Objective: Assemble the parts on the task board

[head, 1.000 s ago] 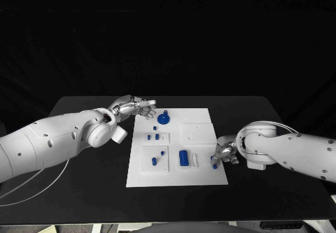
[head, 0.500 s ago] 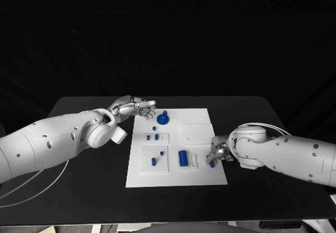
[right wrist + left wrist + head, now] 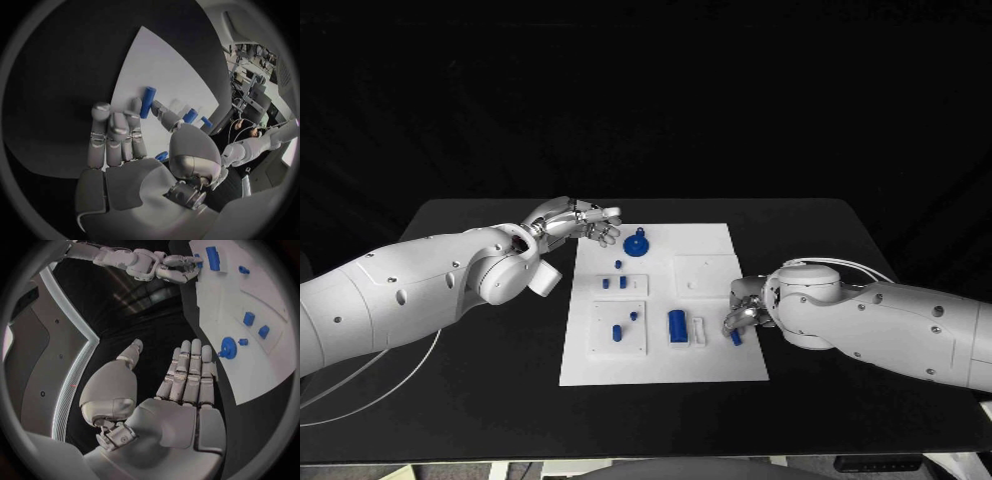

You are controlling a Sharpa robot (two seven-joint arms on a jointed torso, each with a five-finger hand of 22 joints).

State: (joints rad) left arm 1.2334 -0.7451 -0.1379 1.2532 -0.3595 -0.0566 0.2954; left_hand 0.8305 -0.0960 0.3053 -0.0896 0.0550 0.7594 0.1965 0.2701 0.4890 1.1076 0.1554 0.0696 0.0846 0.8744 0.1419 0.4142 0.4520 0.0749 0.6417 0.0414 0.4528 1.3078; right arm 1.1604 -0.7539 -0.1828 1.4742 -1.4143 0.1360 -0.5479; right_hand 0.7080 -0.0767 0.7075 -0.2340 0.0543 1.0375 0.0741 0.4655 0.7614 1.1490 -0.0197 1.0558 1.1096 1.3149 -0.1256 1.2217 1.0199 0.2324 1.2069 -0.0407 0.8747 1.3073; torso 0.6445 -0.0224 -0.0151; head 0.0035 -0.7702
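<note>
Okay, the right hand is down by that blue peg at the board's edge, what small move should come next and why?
Probably close the right hand on the blue peg: its fingers sit right at the peg on the board but do not clearly hold it. The left hand is open, off the board.

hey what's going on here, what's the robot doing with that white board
The robot is assembling small blue parts on the white task board. Its right hand is down at the board's right edge, fingers at a short blue peg lying there. Its left hand hovers open and empty off the board's far-left corner, near the round blue knob.
</note>
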